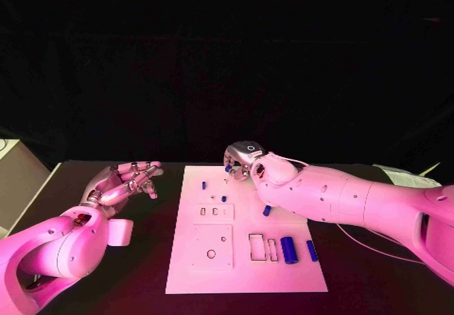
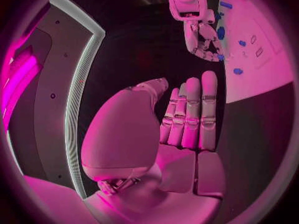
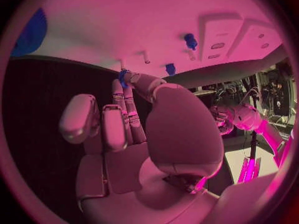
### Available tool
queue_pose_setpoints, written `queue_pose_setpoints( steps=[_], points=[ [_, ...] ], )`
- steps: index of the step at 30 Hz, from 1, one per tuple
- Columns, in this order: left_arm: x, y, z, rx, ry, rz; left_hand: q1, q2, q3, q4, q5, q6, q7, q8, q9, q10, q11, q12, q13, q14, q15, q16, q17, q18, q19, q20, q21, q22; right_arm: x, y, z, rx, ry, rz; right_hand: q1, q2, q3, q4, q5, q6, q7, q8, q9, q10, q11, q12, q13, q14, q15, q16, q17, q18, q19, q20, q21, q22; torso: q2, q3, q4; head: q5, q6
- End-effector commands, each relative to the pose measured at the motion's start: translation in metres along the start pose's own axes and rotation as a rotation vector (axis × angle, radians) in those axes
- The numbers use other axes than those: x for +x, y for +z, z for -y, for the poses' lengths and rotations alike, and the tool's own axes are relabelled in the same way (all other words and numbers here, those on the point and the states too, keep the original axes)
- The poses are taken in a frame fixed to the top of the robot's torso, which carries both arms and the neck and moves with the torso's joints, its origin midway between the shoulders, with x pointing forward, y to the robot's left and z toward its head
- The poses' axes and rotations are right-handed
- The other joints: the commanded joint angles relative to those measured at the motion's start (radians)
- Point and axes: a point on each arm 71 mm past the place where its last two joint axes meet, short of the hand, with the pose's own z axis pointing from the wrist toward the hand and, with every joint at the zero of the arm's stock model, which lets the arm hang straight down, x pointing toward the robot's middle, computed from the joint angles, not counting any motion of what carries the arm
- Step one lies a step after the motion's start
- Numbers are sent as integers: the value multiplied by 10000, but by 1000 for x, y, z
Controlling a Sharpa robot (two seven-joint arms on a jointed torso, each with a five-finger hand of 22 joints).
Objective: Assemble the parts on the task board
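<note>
The white task board (image 1: 246, 262) lies mid-table. My right hand (image 1: 244, 161) hovers over its far edge and pinches a small blue part (image 3: 122, 77) at its fingertips; the left wrist view shows that hand (image 2: 202, 40) beside the board (image 2: 261, 59) too. Small blue pegs (image 1: 205, 186) (image 1: 224, 197) stand on the board's far half, and another blue piece (image 1: 267, 210) lies by my right forearm. A thick blue cylinder (image 1: 288, 250) and a thin one (image 1: 312, 250) lie near the right edge. My left hand (image 1: 123, 184) rests left of the board, fingers partly curled, holding nothing.
The board has a small plate with three slots, a squarish plate with two round holes and upright rectangular slots (image 1: 257, 246). A pale box (image 1: 14, 177) stands at the table's far left. Papers (image 1: 407, 176) lie at the far right.
</note>
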Motion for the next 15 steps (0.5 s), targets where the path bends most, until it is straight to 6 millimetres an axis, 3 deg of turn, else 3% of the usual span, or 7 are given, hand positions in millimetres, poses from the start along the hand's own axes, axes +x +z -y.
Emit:
queue_pose_setpoints(
  steps=[1,15],
  points=[
    [3,0,2,87,-48,-210,-70,5,77,-8,-46,-46,-8,43,9,-30,26,-44,8,10,1,66,12,138,-67,23,22,9,3,1,-1,19,-246,-356,-74,-50,2,-40,-67,-64,11,46,7,43,-21,71,13,277,27,57,-2,-56,-48,14,31,10,22,-8,21,-13,-6],
    [3,0,2,95,-41,-206,-70,5,77,-8,-46,-46,-8,43,9,-30,26,-44,8,10,1,66,12,138,-67,23,22,9,6,3,-1,182,-389,-475,-105,-62,-9,-33,-83,-75,9,43,19,31,-19,69,14,277,30,64,3,-53,-57,18,22,1,55,-40,61,-26,-33]
  ],
)
